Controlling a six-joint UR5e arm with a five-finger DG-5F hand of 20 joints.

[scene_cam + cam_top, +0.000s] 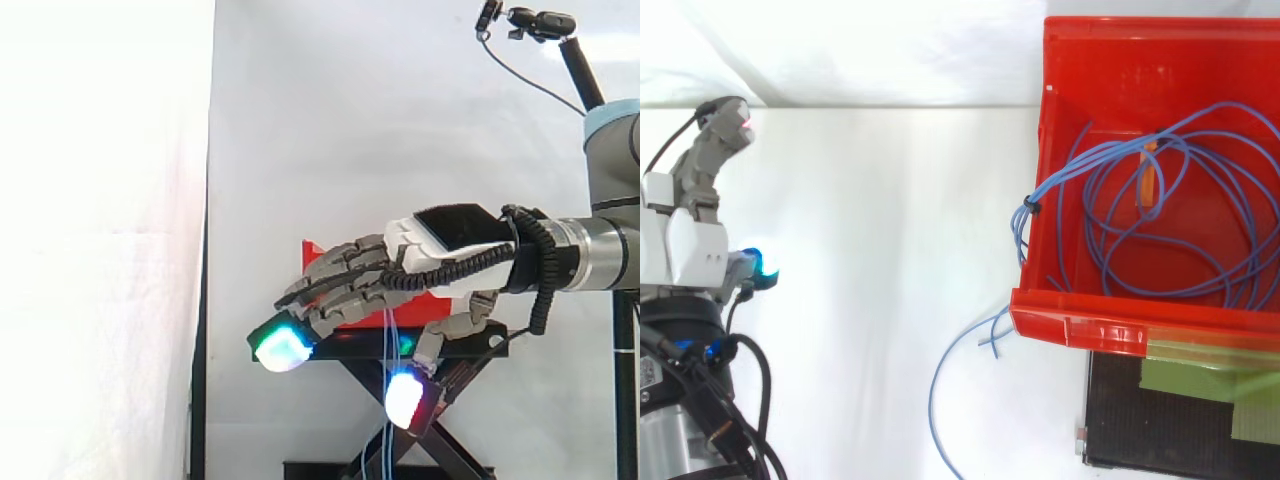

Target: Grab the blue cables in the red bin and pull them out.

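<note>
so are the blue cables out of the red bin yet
Mostly in: the thin blue cables lie coiled inside the red plastic bin; one bundled part hangs over its left wall.

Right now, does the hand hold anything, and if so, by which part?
Nothing is held. The hand is open, well apart from the blue cables in the red bin.
</note>
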